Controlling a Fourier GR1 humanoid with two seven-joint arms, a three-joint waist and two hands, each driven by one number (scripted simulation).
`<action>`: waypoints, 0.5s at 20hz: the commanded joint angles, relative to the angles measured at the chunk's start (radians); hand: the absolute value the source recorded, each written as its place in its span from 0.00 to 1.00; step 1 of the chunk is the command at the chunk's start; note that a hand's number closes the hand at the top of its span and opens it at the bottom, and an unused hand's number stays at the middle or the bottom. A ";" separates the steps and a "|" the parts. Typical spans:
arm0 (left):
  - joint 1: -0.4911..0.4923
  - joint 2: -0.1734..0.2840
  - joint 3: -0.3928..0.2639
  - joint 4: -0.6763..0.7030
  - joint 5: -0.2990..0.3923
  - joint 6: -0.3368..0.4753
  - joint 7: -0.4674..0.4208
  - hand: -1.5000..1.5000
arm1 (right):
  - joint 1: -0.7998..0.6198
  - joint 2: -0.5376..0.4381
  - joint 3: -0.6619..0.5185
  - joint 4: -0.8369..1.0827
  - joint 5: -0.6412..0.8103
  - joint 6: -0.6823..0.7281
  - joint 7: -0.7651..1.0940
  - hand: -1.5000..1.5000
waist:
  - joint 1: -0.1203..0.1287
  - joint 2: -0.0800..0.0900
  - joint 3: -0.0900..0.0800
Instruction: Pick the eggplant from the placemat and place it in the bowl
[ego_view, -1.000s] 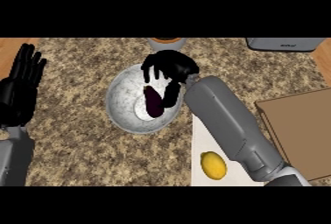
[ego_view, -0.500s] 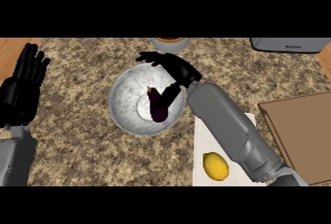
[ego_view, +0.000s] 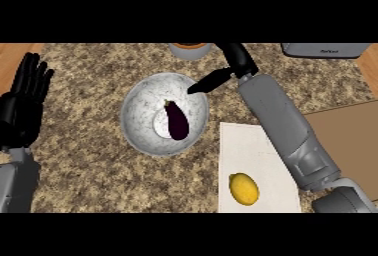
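Inside the bowl (ego_view: 140, 130) lies the eggplant (ego_view: 176, 121), right hand (ego_view: 230, 65) spread above the rim.

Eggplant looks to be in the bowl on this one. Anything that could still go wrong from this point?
Two small risks. The right hand hangs open just over the bowl rim at its upper right, so a careless pull-back could clip the rim and shift the bowl. The forearm also crosses beside the placemat, where a lemon lies; a low retreat might brush it. The eggplant itself lies inside the bowl, free of the hand. The left hand rests open at the left edge.
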 joint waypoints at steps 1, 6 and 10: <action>0.004 0.009 0.013 0.008 0.002 -0.009 -0.023 0.50 | 0.001 -0.090 -0.095 0.118 -0.046 0.037 -0.102 0.00 | 0.003 0.007 0.000; 0.000 -0.026 -0.026 -0.008 -0.022 0.011 -0.017 0.50 | -0.052 -0.243 -0.180 0.232 -0.101 0.201 -0.172 0.00 | 0.023 0.018 0.001; -0.025 0.004 0.001 -0.003 -0.003 -0.003 0.004 0.50 | -0.016 -0.313 -0.197 0.293 -0.099 0.282 -0.272 0.00 | 0.017 0.015 0.002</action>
